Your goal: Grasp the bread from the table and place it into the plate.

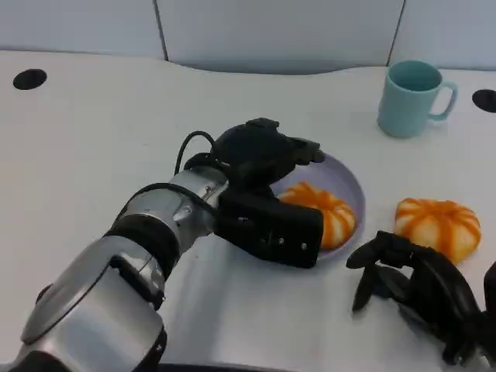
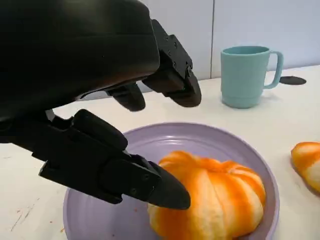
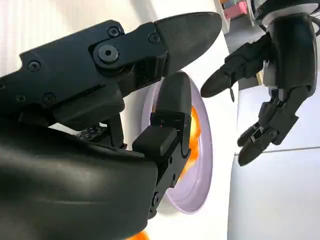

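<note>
Bread: two; one (image 1: 322,213) on plate (image 1: 350,182), one (image 1: 439,225) on table.

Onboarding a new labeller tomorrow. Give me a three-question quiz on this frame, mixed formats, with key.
1. True or false: the round orange-and-white striped bread in the lilac round plate is held by the left hand.
2. Which thing stands at the table's far right? A) pale teal handled mug B) glass bottle C) steel bowl
3. Fill in: the second orange-and-white striped bread lies on the white table just beyond the ____ hand.

Key: 1 false, the left hand's fingers are spread above it; 2 A; 3 right.
</note>
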Motion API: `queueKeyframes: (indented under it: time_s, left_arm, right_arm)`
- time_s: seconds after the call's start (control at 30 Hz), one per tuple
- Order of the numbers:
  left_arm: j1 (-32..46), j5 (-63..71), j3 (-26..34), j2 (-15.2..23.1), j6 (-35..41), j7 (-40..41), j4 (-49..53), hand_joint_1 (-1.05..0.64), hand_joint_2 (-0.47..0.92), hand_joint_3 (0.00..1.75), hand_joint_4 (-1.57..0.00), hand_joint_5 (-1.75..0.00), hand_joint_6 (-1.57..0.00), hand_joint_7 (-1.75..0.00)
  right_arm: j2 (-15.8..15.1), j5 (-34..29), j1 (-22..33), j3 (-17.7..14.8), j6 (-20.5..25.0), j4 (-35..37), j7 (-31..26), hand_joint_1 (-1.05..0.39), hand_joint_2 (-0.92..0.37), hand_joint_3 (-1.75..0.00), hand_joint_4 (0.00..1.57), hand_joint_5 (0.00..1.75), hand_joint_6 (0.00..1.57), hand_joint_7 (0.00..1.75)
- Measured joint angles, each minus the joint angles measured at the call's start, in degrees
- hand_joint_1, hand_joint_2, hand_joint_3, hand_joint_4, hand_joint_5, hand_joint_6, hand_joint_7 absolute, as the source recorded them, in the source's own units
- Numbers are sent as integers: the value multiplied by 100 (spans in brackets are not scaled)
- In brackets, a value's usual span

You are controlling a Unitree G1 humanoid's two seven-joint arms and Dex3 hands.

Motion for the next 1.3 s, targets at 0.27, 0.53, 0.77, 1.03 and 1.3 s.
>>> queueKeyframes:
  time_s: [0.27,0.53,0.77,1.03,1.3]
  left_arm:
    - [-18,75,-31,5,82,-2,-12,-84,92,7,0,-62,-32,-2]
    - [95,-577,550,261,-445,-181,-245,-86,92,10,0,-93,-7,-63]
    - [728,-1873,1589,535,-1257,-991,-564,-86,92,16,0,-104,0,-85]
    - [1619,-3660,2754,615,-1534,-2598,-1516,-82,92,25,0,-106,-13,-70]
    - [2831,-5151,3511,580,-901,-3672,-3106,-86,92,30,-13,-96,-26,-44]
  right_arm:
    - [0,3,-2,12,-102,58,11,-55,-92,-10,65,160,72,108]
    - [4,143,-45,-84,75,77,194,-57,-92,-9,63,163,73,108]
    - [2,143,-71,-124,77,125,216,-58,-92,-9,62,162,72,108]
    - [-29,141,-129,-150,102,206,259,-56,-92,-9,62,162,72,107]
    - [-56,67,-145,-135,-25,271,207,-54,-92,-11,63,160,72,107]
